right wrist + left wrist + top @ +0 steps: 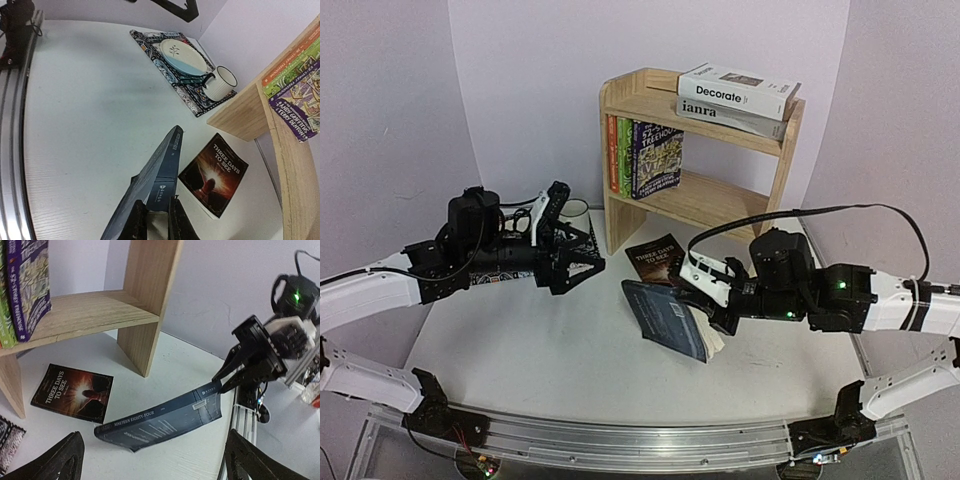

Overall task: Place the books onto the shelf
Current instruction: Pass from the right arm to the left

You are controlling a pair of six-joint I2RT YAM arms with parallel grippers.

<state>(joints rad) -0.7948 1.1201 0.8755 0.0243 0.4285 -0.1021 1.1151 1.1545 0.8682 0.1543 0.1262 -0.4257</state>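
Blue book point(662, 318) stretched left from the right gripper point(708, 310) pinching its end, the shelf point(715, 200) stood above at upper centre, and the left gripper point(575, 235) was wide.

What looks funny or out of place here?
The dark blue book slants up from the table, one corner pinched in the right arm's jaws. The black book lies flat beside the shelf, not on it.

Probably a robotics lab: bare lilac backdrop point(520, 90), white table point(520, 345), left arm point(370, 290), right arm point(920, 305), aluminium rail point(640, 442).
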